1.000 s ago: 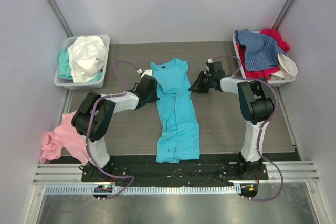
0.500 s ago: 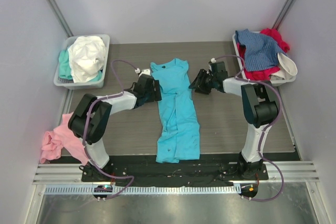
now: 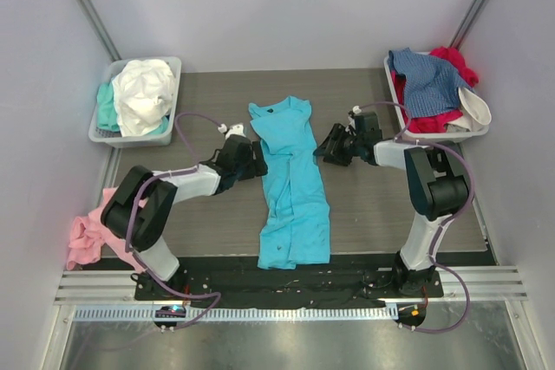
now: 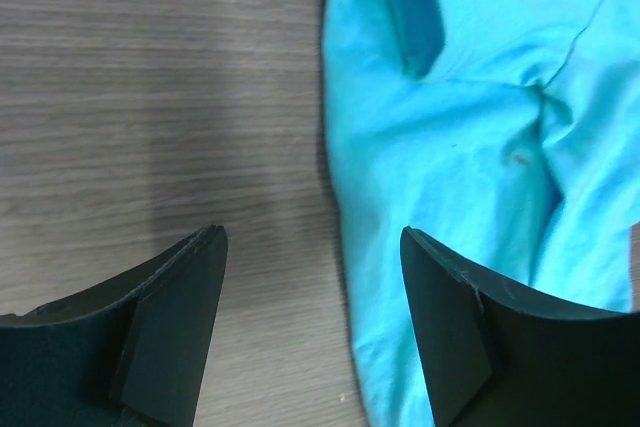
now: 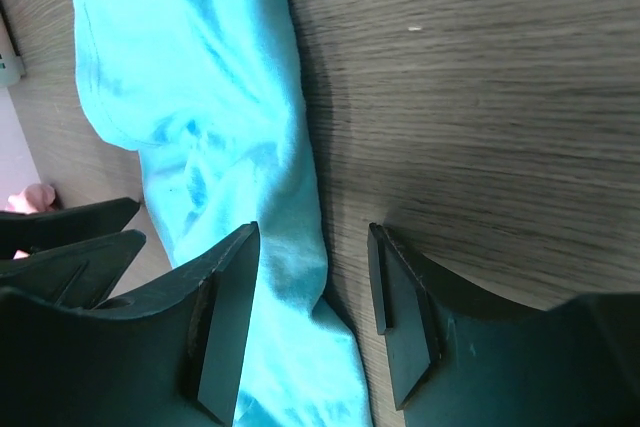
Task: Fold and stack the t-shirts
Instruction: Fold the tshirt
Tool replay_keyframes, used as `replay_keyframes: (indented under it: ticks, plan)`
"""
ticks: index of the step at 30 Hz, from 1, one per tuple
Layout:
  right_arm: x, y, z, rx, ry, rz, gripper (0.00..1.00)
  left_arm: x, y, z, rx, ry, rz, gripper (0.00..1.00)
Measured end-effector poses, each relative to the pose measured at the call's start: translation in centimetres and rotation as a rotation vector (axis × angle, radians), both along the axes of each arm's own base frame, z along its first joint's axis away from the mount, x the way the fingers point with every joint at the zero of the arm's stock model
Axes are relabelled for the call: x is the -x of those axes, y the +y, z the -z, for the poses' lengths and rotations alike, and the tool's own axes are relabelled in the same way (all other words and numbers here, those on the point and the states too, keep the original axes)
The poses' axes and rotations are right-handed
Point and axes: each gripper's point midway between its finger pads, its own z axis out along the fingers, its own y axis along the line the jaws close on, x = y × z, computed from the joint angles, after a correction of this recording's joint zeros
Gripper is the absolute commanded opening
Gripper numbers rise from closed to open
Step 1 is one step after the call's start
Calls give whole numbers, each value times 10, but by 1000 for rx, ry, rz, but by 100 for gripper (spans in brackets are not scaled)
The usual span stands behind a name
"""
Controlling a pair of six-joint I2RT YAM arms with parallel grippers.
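On the table, the turquoise t-shirt lies folded lengthwise, rumpled.

We see the spread t-shirt lying lengthwise down the middle of the counter, the left claw at its left edge, the right claw at its right edge, the left tray and right tray in the far corners, each holding heaped t-shirts, and a crumpled t-shirt off the counter's near left edge.
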Motion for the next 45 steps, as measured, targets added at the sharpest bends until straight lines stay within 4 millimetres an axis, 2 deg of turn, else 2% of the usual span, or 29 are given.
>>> replay_keyframes:
  ticks: [6,10,11,12,13,15,16,18,19,29,38,40,41,42,43,44,45]
  plan:
    - [-2,5,-1,-19,-1,-20,57,-12,-20,-3,83,-34,7,71]
    - [-3,10,0,-27,2,-35,55,-19,-34,-2,117,-43,18,56]
    - [-4,12,0,-31,2,-43,51,-20,-37,-1,123,-44,23,52]
    - [-6,15,0,-35,2,-50,47,-22,-40,0,129,-47,27,43]
    - [-8,17,1,-36,2,-56,33,-24,-42,0,133,-48,30,36]
    - [-12,21,5,-34,1,-72,23,-26,-44,4,134,-44,31,17]
    - [-13,23,8,-34,10,-75,14,-28,-46,5,132,-44,34,13]
    - [-17,26,12,-40,19,-84,5,-32,-49,9,127,-43,39,1]
    - [-19,28,13,-43,24,-85,1,-35,-51,9,130,-43,39,0]
    - [-50,40,12,-62,1,-86,1,-74,-57,7,70,-63,67,0]
    - [-102,48,10,-58,-62,-58,1,-134,-27,6,15,-73,33,0]
    - [-112,49,9,-50,-66,-50,5,-144,-19,6,5,-72,25,1]
    - [-115,49,8,-46,-69,-46,10,-149,-15,6,1,-69,20,10]
    - [-119,49,9,-41,-68,-42,25,-153,-12,5,2,-64,20,17]
    - [-122,49,8,-38,-69,-40,32,-157,-9,5,3,-59,20,24]
    - [-124,50,8,-39,-68,-37,39,-159,-7,5,4,-57,20,45]
    - [-127,51,5,-43,-75,-41,46,-161,-5,5,7,-55,19,56]
